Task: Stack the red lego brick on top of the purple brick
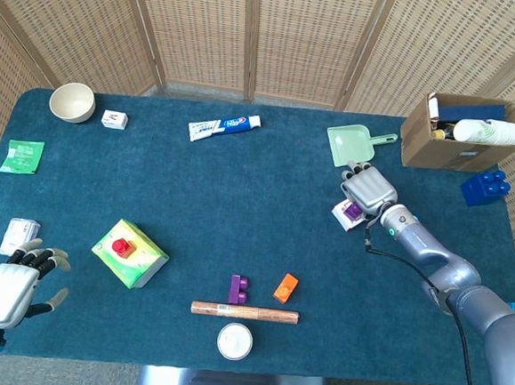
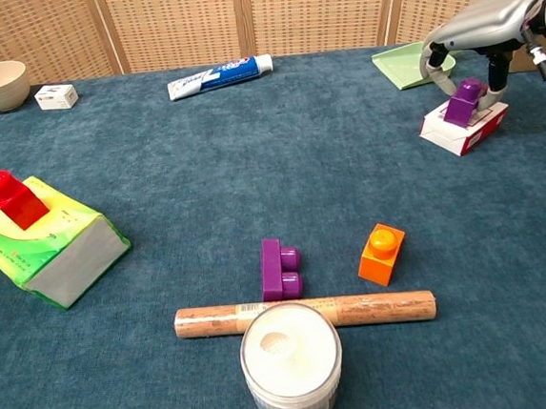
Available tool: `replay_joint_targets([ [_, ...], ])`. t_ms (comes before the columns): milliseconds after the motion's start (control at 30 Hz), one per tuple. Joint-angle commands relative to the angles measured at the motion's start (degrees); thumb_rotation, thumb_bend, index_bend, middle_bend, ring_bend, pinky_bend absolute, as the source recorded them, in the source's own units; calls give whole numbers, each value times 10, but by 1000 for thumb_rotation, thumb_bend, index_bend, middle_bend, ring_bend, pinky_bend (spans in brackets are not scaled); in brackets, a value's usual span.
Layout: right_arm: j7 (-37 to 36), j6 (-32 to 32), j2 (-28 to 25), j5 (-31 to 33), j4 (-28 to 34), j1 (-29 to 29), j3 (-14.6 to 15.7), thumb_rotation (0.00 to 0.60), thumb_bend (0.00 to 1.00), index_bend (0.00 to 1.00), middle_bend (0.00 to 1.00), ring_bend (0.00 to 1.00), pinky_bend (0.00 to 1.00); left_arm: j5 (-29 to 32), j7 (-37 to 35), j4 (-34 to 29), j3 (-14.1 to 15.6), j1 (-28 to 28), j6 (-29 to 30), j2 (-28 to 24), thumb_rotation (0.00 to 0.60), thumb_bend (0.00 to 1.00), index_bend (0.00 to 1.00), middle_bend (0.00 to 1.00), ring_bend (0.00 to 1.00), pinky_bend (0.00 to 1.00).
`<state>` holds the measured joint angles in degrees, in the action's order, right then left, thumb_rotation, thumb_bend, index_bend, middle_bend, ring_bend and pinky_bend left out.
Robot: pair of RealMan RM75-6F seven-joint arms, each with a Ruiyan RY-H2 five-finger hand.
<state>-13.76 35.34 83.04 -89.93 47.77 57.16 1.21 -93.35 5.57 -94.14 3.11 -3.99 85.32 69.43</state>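
The red brick (image 1: pixel 123 247) (image 2: pixel 9 199) stands on a green tissue box (image 1: pixel 132 256) (image 2: pixel 52 245) at the left. One purple brick (image 1: pixel 238 289) (image 2: pixel 280 268) lies on the cloth near the front centre. A second purple brick (image 1: pixel 351 211) (image 2: pixel 464 102) leans on a small white and red box (image 2: pixel 462 128) at the right. My right hand (image 1: pixel 367 190) (image 2: pixel 473 34) hovers over that second brick with its fingers curved down on either side and no clear grip on it. My left hand (image 1: pixel 13 289) rests by the near left edge, fingers spread and empty, far from the red brick.
An orange brick (image 2: pixel 382 253), a wooden roller (image 2: pixel 305 314) and a white jar (image 2: pixel 291 358) sit around the centre purple brick. At the back are a bowl (image 1: pixel 72 102), toothpaste (image 1: pixel 224 127), a green dustpan (image 1: pixel 353 146), a cardboard box (image 1: pixel 463 133) and a blue brick (image 1: pixel 484 187).
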Motion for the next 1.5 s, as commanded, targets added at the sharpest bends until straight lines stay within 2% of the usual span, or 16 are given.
replay_joint_targets([
  [33, 0, 1, 1, 1, -1, 0, 0, 600, 188, 618, 253, 102, 210, 0, -1, 1, 0, 0, -1, 1, 600, 330, 420, 359, 337, 173],
  [400, 7, 18, -13, 7, 24, -2, -9, 600, 191, 688, 270, 123, 226, 1, -6, 6, -2, -3, -4, 2, 600, 329, 421, 359, 337, 173],
  [767, 40, 58, -66, 27, 123, -12, -35, 600, 192, 690, 274, 126, 226, -1, -9, 9, -2, -5, -5, 2, 600, 330, 420, 359, 337, 173],
  [1067, 91, 81, -101, 33, 236, -15, -52, 600, 196, 687, 282, 126, 226, -2, -12, 14, -1, -9, -10, 5, 600, 330, 420, 359, 337, 173],
  [1267, 136, 73, -102, 47, 282, -9, -61, 600, 196, 687, 286, 126, 228, -1, -20, 21, -1, -9, -11, 7, 600, 330, 420, 359, 337, 173],
  [1500, 185, 48, -79, 80, 296, 11, -81, 600, 195, 689, 286, 126, 228, 1, -39, 36, 1, -8, -10, 10, 600, 330, 420, 358, 337, 172],
])
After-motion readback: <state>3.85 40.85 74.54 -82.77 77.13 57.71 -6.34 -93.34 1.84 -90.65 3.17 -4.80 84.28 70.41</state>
